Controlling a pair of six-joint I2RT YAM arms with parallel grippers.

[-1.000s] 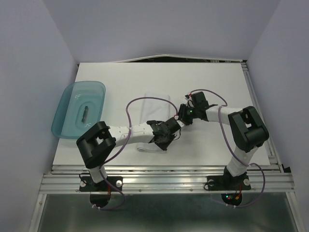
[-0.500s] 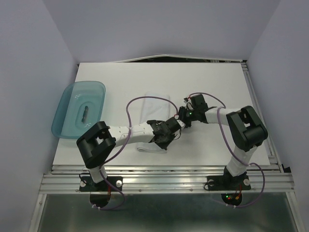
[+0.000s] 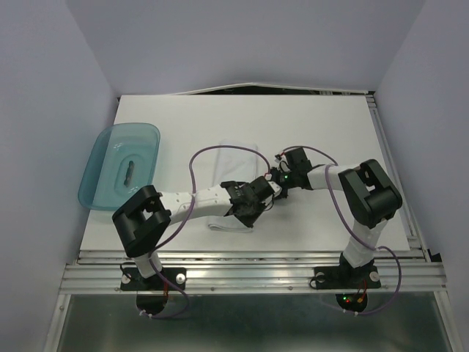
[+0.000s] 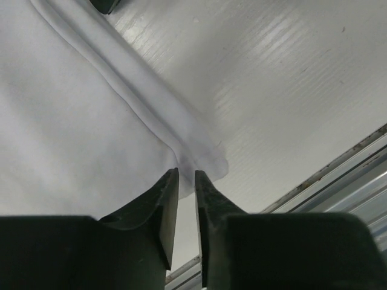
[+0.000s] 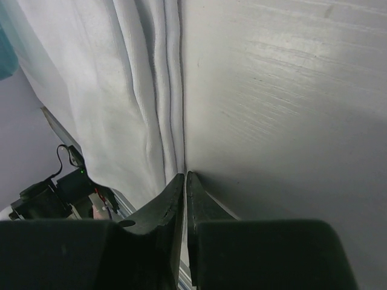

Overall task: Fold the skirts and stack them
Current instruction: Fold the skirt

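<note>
**Together at the hem: both end effectors on the skirt's right edge**

Found the left end effector (image 4: 184, 174) pressed down to a thin slit, fingertips set on the rolled hem of the skirt (image 4: 72, 121) right at its near right corner. Found the right end effector (image 5: 184, 176) shut to a hairline as well, tips nipping the layered edge of the same cloth farther along that side. Could not judge from either wrist view how much cloth sat between the fingers.

Saw the two wrists close together in the top view, almost touching, both reaching in at the skirt's right side. Saw the left arm stretched low across the near end of the cloth, covering part of it.

Saw the skirt lying flat as a long pale rectangle near the middle of the desk (image 3: 315, 125), with its long side running from the near edge toward the back. Noted soft lengthwise creases and doubled layers along its right edge in the right wrist view.

Noted a translucent teal tray (image 3: 102, 158) on the left, partly over the desk's left edge and well apart from the skirt. Noted a small dark object (image 3: 129, 171) inside it, too small to identify.
</note>
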